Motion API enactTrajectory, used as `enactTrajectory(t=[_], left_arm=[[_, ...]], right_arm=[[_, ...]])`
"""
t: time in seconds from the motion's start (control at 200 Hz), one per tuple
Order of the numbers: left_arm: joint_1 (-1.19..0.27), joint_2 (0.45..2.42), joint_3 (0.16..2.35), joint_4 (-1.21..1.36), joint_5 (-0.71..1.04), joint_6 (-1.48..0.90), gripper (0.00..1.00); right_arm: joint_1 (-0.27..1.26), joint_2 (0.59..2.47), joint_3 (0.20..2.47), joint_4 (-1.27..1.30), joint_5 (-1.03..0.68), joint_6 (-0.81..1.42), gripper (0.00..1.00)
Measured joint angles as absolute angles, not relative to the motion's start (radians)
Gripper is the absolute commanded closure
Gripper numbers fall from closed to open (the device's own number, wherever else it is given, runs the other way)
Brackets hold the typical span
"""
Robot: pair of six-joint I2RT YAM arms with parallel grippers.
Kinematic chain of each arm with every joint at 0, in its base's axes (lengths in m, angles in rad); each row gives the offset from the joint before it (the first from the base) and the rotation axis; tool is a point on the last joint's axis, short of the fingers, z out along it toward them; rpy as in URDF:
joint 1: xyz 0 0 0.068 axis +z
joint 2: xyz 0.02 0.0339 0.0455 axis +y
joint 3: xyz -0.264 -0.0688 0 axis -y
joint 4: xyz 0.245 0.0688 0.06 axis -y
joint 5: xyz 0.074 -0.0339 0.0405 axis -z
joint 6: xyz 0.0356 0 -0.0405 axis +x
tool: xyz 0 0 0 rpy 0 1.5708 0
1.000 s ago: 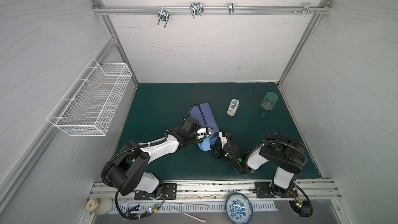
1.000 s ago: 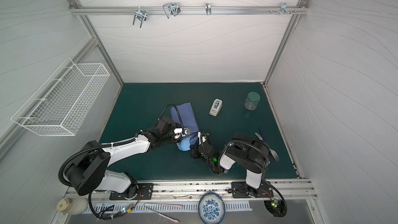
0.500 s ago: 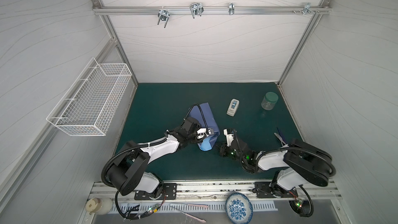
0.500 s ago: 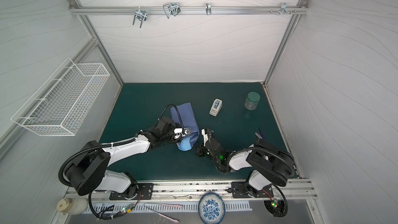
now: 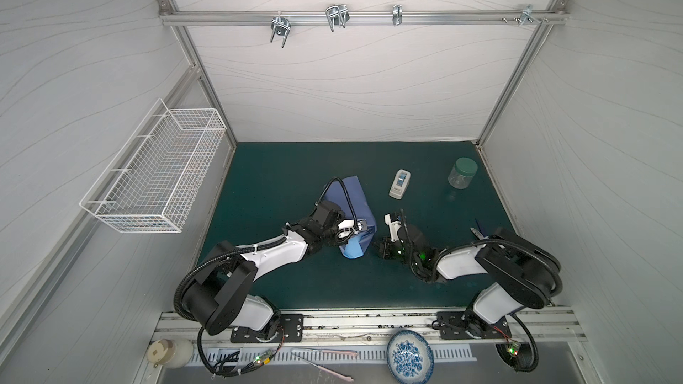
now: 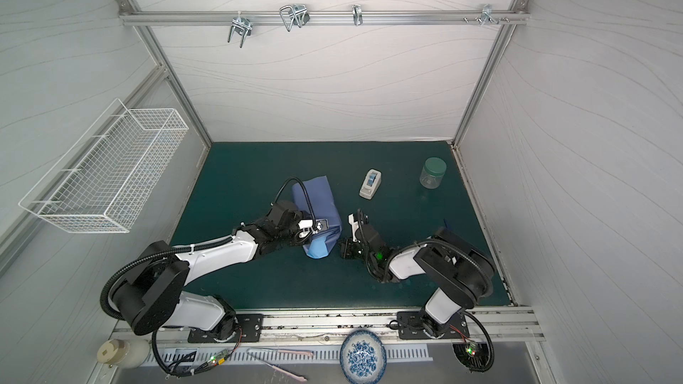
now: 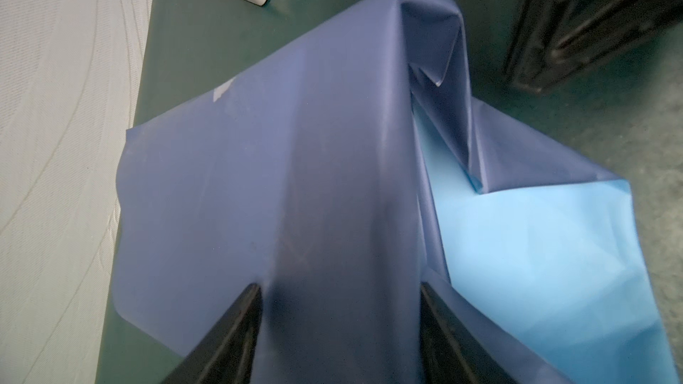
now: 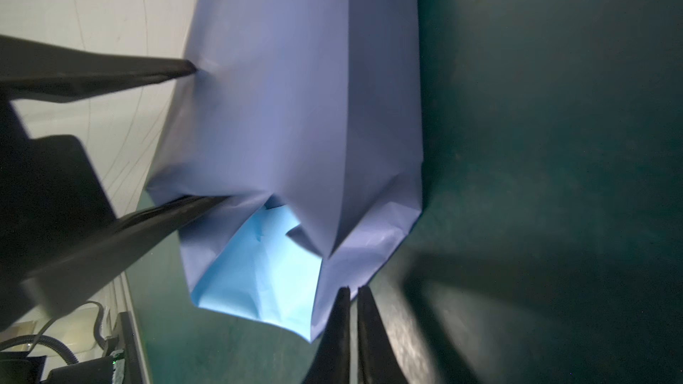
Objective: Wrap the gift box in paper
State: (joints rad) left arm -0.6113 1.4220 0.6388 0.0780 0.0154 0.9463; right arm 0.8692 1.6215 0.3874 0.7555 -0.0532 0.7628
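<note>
The paper [image 5: 354, 193] [image 6: 318, 197] lies folded over the gift box, which is hidden beneath it. Its indigo face is outward, and a light blue flap [image 8: 266, 264] gapes at the near end. My left gripper [image 7: 338, 289] [image 5: 356, 236] is part shut, its fingers gripping the parcel by its two sides through the paper [image 7: 295, 142]. My right gripper [image 8: 349, 291] [image 5: 382, 248] is shut and low on the mat, just off the loose near corner of the paper [image 8: 295, 105]. Nothing shows between its fingers.
A white tape dispenser [image 5: 400, 183] [image 6: 370, 183] stands right of the parcel's far end. A green-lidded jar [image 5: 462, 172] sits at the back right. A wire basket [image 5: 159, 171] hangs on the left wall. A blue-patterned bowl [image 5: 409, 356] lies in front of the mat.
My right arm's elbow has swung out to the right and risen, and its gripper has drawn slightly away from the parcel's near end. The left arm has stayed put.
</note>
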Motion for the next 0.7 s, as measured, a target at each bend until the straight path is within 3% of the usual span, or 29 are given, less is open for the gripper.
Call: enactTrajectory(t=[0.505,0.695], left_arm=[[-0.611,1.422,0.64,0.076,0.015,0.945,0.34],[-0.611,1.422,0.64,0.074,0.017,0.939,0.29]], right_arm=[[0.877,1.776,0.472,0.892,-0.018,0.805,0.91],[0.876,1.794,0.47,0.935,-0.012,0.82,0.89]])
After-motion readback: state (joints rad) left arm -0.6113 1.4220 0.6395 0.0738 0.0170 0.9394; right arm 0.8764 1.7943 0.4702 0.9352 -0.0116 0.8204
